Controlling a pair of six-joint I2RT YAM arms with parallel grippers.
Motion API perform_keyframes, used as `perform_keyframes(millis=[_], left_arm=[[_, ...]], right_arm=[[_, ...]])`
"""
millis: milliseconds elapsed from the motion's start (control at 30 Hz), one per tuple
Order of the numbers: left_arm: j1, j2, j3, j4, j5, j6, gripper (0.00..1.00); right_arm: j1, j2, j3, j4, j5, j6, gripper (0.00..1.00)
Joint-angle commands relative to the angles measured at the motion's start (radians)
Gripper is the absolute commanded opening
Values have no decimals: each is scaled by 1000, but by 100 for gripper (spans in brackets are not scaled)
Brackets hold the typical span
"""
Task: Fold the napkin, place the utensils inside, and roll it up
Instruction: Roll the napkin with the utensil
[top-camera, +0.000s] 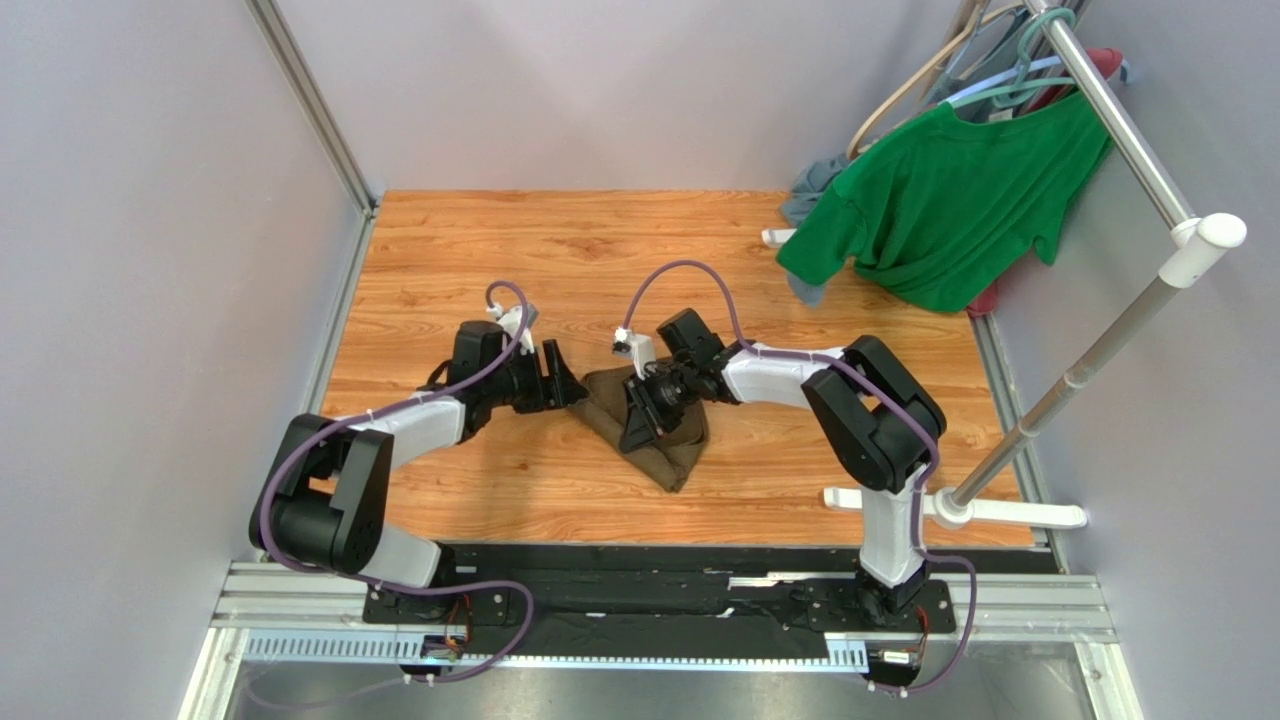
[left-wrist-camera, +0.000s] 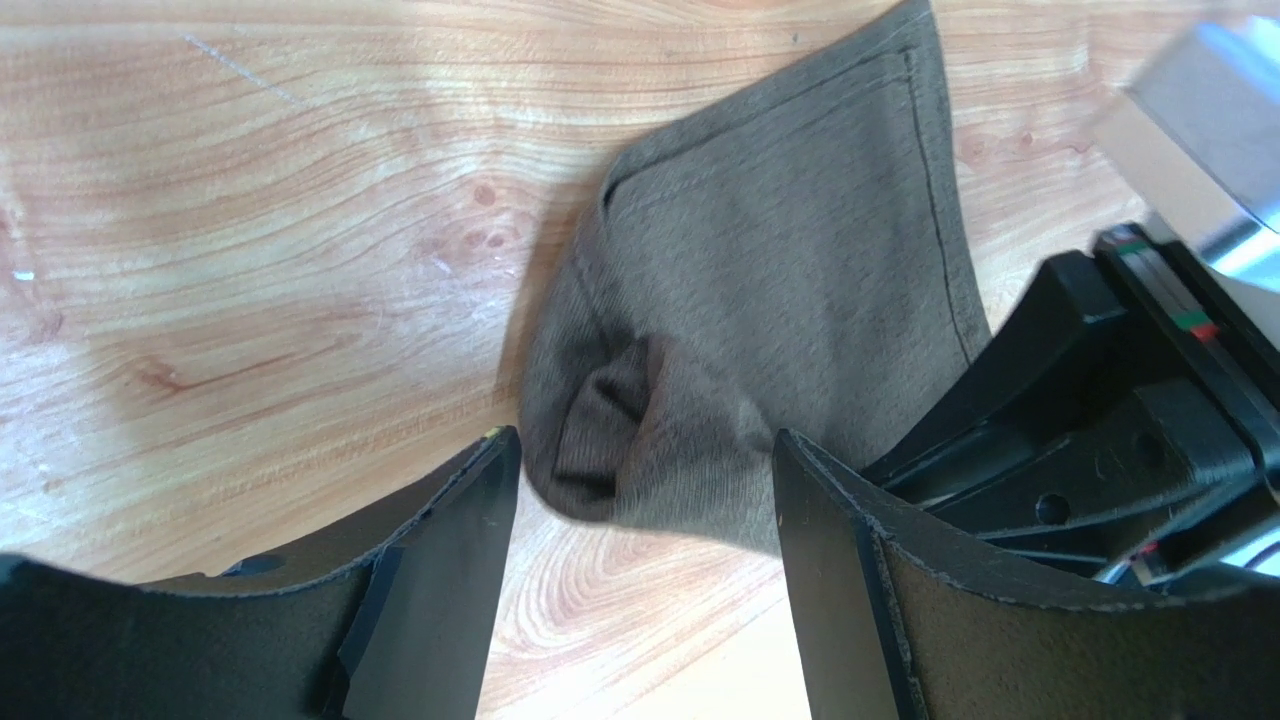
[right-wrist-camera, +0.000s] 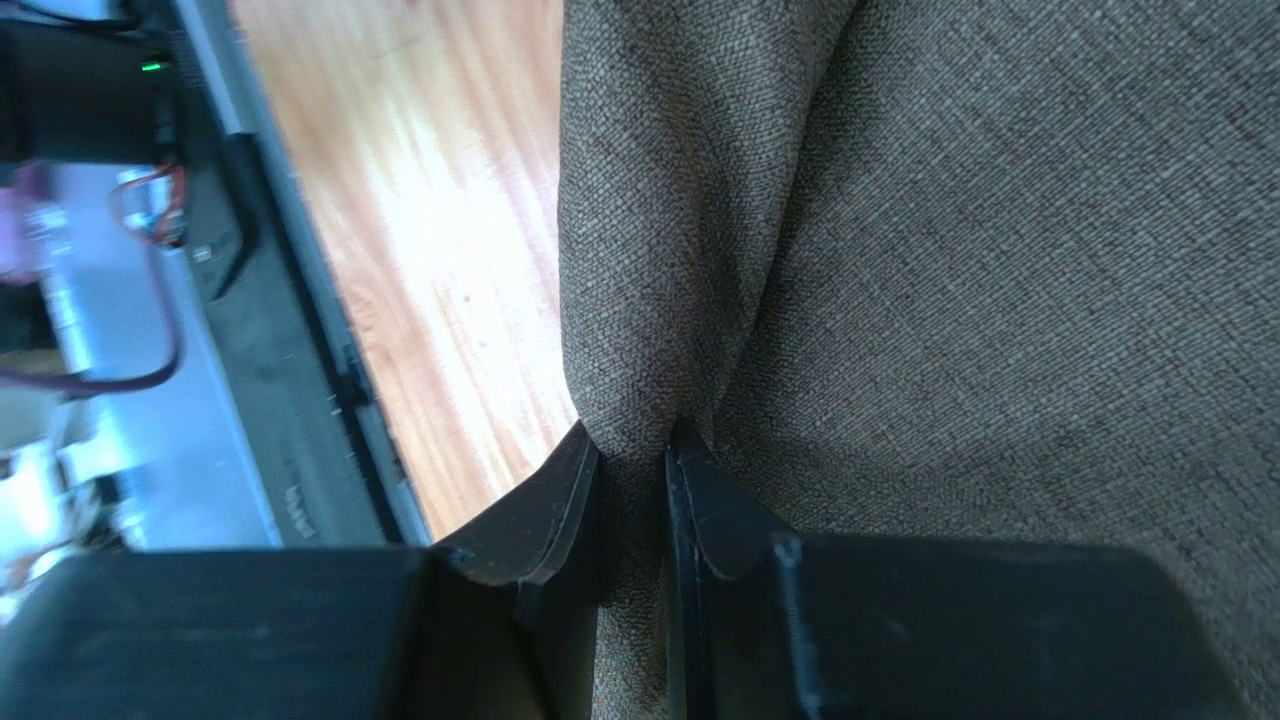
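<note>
Napkin (top-camera: 661, 435) lies bunched mid-table (top-camera: 451, 255) between the two arms, right gripper (right-wrist-camera: 633, 450) clamped on a raised fold of it, left gripper (left-wrist-camera: 646, 458) just left of it with jaws spread, gripping nothing, fingers either side of its rolled end.

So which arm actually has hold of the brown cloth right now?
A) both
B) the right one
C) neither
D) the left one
B: in its wrist view the right end effector has its two fingers pinched together on a fold of the napkin, while the left end effector stands open, its fingers apart and gripping nothing.
</note>
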Motion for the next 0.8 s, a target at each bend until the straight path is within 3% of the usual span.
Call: perform_keyframes(millis=[0, 500, 600, 633, 700, 767], left_arm=[[2, -13, -19, 137, 27, 42, 71], [0, 110, -21, 242, 150, 54, 53], [0, 147, -12, 265, 173, 45, 37], [0, 154, -7, 260, 173, 42, 24], [0, 171, 16, 231, 151, 45, 8], [0, 180, 39, 147, 122, 54, 0]], right_arm=[[-29, 84, 9, -41, -131, 7, 7], [-80, 179, 75, -87, -189, -14, 7], [-80, 187, 82, -92, -188, -16, 8], [-80, 185, 81, -92, -182, -14, 9], [-80, 172, 87, -104, -168, -16, 12], [-83, 143, 93, -133, -136, -20, 18]])
